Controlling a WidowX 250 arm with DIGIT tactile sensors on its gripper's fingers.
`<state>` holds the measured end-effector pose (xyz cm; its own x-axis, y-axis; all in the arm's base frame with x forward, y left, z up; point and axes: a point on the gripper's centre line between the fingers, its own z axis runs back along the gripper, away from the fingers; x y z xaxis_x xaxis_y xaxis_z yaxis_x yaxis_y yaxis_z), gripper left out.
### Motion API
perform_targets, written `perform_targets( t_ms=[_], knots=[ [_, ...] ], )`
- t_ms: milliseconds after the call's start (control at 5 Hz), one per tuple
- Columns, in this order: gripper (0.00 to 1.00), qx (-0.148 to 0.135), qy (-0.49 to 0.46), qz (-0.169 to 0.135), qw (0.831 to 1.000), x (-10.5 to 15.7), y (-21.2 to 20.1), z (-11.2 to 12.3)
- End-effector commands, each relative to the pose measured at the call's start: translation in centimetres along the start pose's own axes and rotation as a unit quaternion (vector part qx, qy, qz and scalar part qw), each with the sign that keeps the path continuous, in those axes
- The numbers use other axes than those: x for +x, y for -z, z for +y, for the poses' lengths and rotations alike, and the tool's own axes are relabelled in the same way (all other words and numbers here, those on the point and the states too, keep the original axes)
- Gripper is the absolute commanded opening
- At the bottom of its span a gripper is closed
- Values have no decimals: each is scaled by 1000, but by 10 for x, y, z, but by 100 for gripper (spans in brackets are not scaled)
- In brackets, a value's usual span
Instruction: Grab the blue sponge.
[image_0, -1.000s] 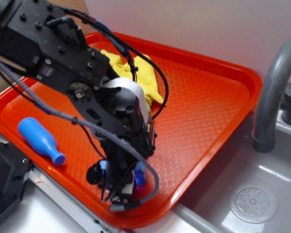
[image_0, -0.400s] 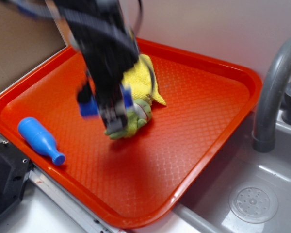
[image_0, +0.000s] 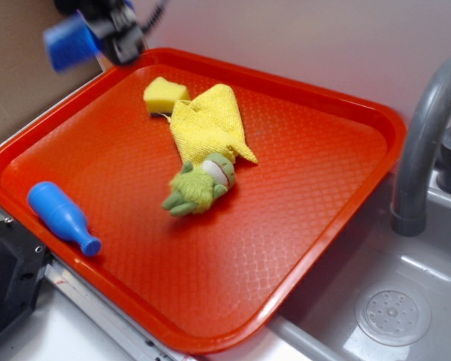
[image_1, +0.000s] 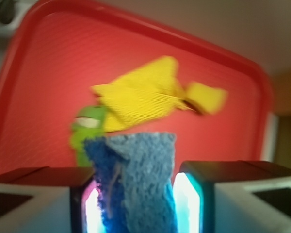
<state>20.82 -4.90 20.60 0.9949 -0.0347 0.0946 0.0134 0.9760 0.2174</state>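
Up at the top left corner of the exterior view, the gripper (image_0: 98,30) hangs high above the far edge of the tray, blurred, with the blue sponge (image_0: 69,43) sticking out of it. From the wrist camera it is plain: the blue sponge (image_1: 136,182) stands pinched between the two fingers (image_1: 194,194), clamped on both sides, its rough porous foam filling the gap, clear of the tray.

Below sits the big orange tray (image_0: 323,173), its textured floor catching the light, rim raised all round. On it, toward the back, a yellow sponge block (image_0: 164,94) touches the corner of a crumpled yellow cloth (image_0: 209,124). Just at the cloth's near end lies a small green plush toy (image_0: 198,186) on its side. Well apart, against the left rim, a smooth blue toy bottle (image_0: 60,216) lies with its neck pointing toward the near edge.

To the right, a grey tap (image_0: 425,143) curves up beside the tray, and under it the grey sink (image_0: 338,331) shows its round drain (image_0: 391,316). A pale wall (image_0: 308,37) closes the back; a brown panel (image_0: 15,83) stands at the left. The near worktop (image_0: 52,331) edge is pale.
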Motion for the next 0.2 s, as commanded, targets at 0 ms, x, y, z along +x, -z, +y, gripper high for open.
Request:
perform_targets(
  t_ms=[0],
  knots=[
    [0, -21, -138, -53, 989, -19, -24, 17]
  ],
)
